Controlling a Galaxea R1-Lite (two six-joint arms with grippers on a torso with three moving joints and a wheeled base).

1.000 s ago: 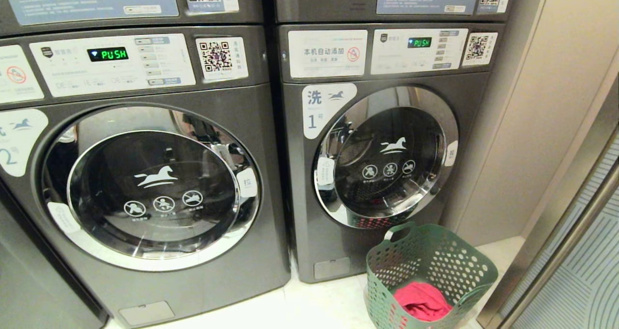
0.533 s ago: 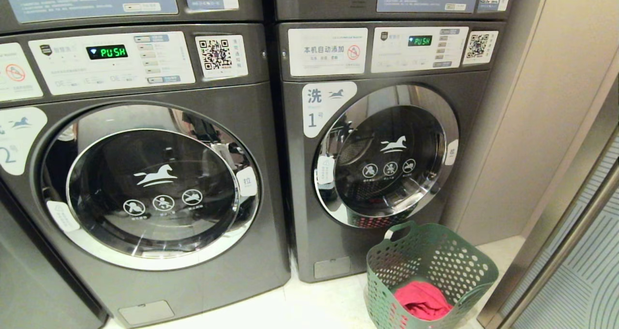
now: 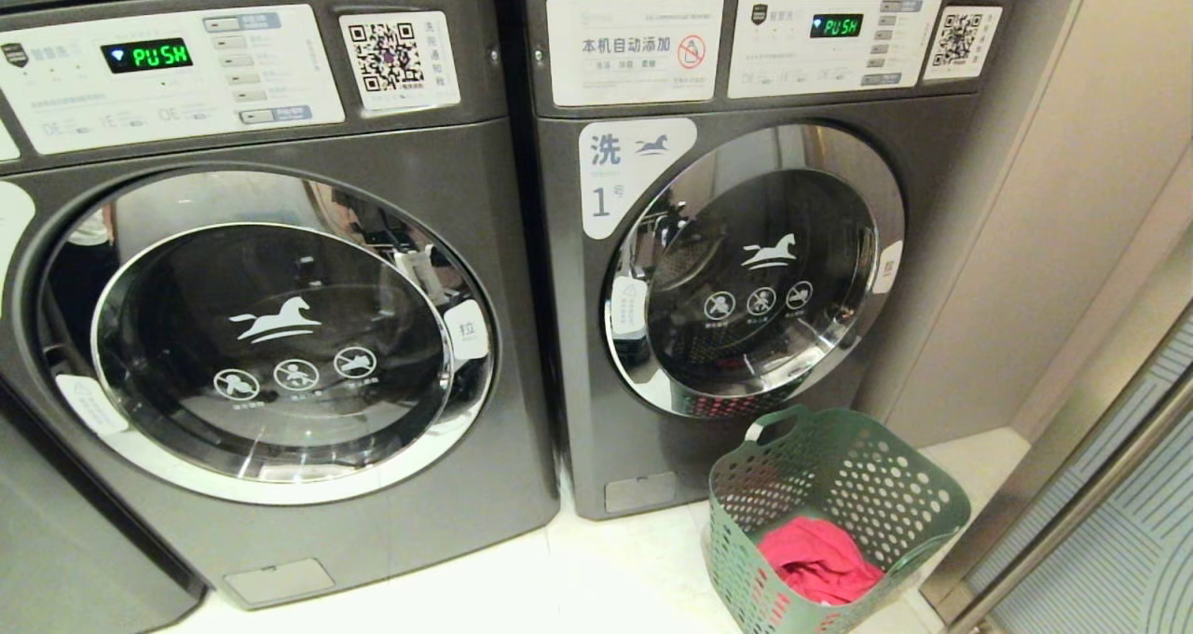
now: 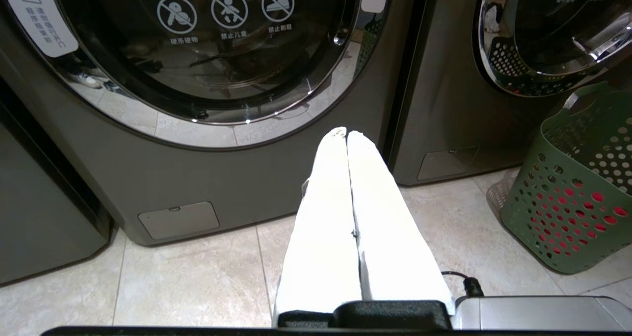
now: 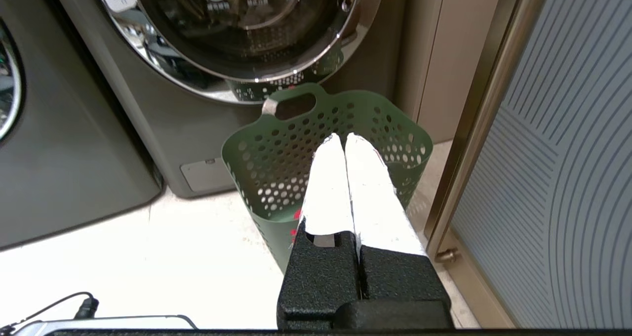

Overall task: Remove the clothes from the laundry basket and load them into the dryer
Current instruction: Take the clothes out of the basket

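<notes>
Two grey front-loading machines stood side by side before us, the left machine (image 3: 280, 336) and the right machine (image 3: 736, 261), each with its round door (image 3: 755, 280) closed and a green "PUSH" display (image 3: 147, 55) lit on its panel. We saw a green perforated laundry basket (image 3: 839, 494) on the pale tiled floor (image 3: 578, 587), just in front of the right machine and below its door. Red clothes (image 3: 818, 559) lay bunched at the bottom of the basket. Neither of our arms appeared in the head view. Our left gripper (image 4: 347, 134) hung low over the floor in front of the left machine, its white fingers (image 4: 326, 197) pressed together and holding nothing. Our right gripper (image 5: 344, 138) pointed toward the basket, fingers likewise closed together and empty.
</notes>
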